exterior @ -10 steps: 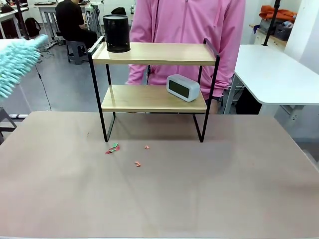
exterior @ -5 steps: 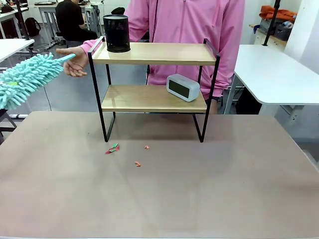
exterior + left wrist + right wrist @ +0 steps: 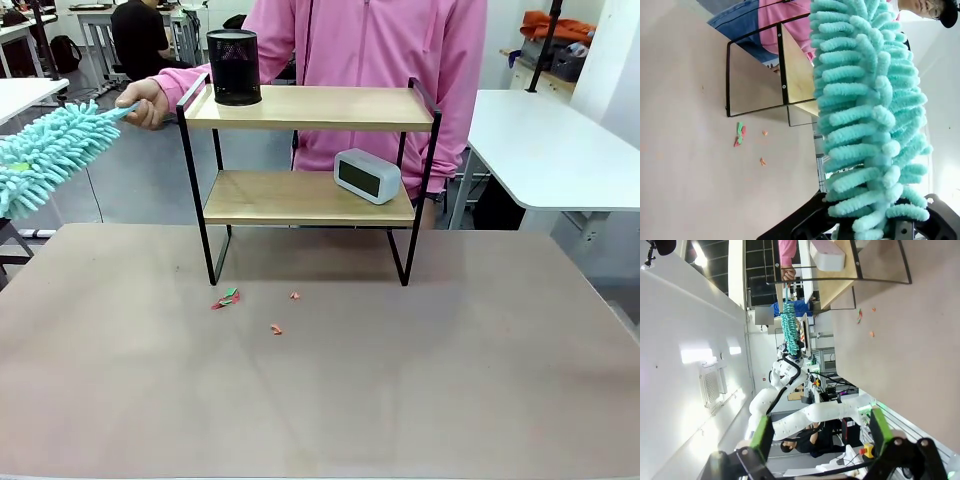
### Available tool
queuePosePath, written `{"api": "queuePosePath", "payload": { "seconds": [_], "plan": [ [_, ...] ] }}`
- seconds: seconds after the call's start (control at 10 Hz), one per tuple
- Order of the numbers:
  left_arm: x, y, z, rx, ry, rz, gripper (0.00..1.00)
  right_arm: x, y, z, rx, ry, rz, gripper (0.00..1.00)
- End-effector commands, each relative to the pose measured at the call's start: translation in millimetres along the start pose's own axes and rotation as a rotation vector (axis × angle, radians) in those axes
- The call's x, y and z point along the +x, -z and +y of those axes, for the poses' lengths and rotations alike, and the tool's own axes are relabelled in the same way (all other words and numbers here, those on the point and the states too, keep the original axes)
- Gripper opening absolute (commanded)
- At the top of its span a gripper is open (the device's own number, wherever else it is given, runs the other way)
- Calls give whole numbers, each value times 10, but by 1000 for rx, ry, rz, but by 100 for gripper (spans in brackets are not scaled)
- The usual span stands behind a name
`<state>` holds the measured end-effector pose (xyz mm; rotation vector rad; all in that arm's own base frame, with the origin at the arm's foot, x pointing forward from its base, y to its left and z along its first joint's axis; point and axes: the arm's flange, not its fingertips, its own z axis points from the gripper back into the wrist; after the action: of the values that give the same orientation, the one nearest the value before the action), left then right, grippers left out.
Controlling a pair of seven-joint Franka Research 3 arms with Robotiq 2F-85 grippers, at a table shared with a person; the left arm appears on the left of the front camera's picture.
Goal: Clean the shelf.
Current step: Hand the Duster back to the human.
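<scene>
Shelf (image 3: 310, 150) untouched; duster (image 3: 865, 125) in left tool (image 3: 875, 227).

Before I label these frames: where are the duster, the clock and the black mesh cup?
duster (image 3: 50, 155), front view, middle of the fluffy turquoise head.
clock (image 3: 367, 175), front view, its dark face.
black mesh cup (image 3: 233, 67), front view, its side wall.

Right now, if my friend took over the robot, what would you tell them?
Left gripper: looks closed on the fluffy end of the duster, off the table's left side. The person's hand grips its handle.
Right gripper: open, empty.
Shelf: at the table's far side, with a black cup on the top board and a clock on the lower one.
Done: no dusting that can be seen.
Left: probably let the person take the duster, then dust the boards. Paper scraps lie on the table.
</scene>
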<state>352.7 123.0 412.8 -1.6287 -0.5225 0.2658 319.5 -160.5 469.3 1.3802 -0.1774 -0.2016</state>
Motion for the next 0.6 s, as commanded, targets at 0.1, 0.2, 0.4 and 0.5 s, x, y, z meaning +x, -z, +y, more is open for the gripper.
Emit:
{"api": "queuePosePath", "payload": {
  "seconds": [0.1, 0.2, 0.4, 0.5],
  "plan": [
    [4, 14, -25, -15, 22, -10, 0, -2, -25, 1, -1, -22, 12, 100],
    [4, 14, -25, -15, 22, -10, 0, -2, -25, 1, -1, -22, 12, 100],
    [-28, 5, -21, 28, -3, 7, 73, -2, -25, 1, -1, -22, 12, 100],
    [-60, 7, -75, 9, 9, 11, 84, -2, -25, 1, -1, -22, 12, 100]
  ]
}}
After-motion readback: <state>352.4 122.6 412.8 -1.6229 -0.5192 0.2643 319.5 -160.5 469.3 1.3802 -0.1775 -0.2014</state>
